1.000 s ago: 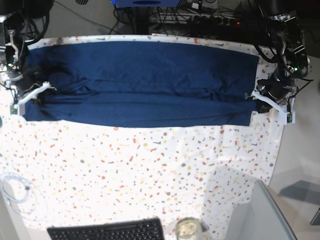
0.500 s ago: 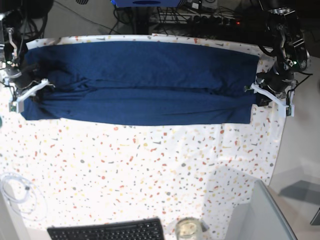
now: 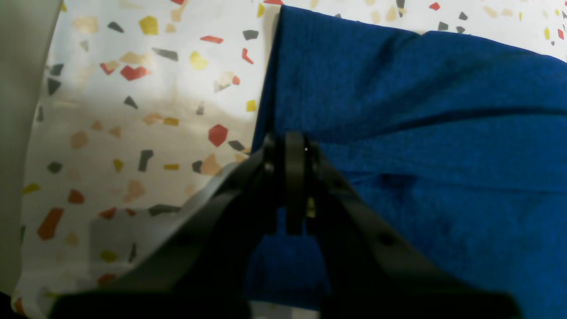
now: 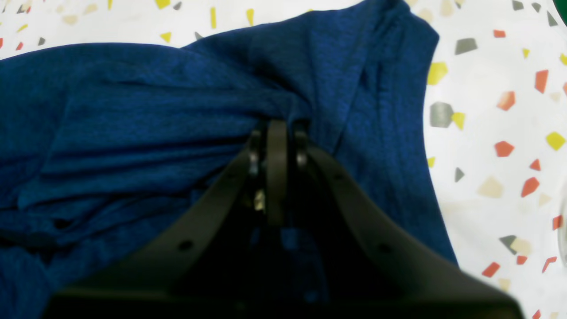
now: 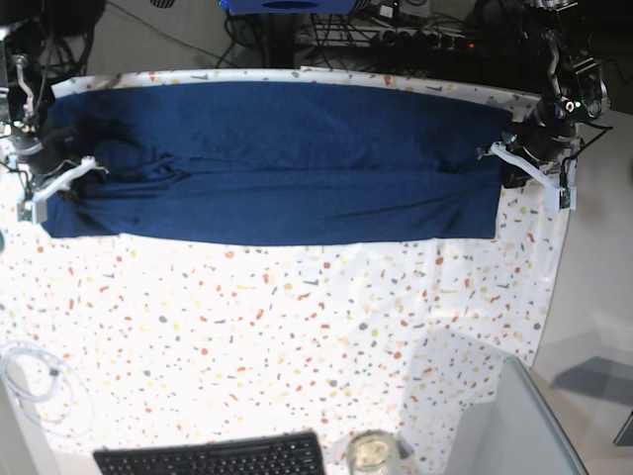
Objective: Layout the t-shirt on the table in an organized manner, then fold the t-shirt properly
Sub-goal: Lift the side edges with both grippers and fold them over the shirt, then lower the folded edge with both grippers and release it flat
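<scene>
Probably a robotics lab: a speckled table (image 5: 297, 327) ringed by cables (image 5: 30, 381), a keyboard (image 5: 213, 457) and a power strip (image 5: 415, 38).

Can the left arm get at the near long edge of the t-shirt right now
Probably not yet: the left pincer is shut on the t-shirt at its end, so it must release first.

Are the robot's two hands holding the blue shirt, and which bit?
Yes. The left gripper pinches the t-shirt at one end's edge; the right gripper pinches bunched folds at the other end.
</scene>
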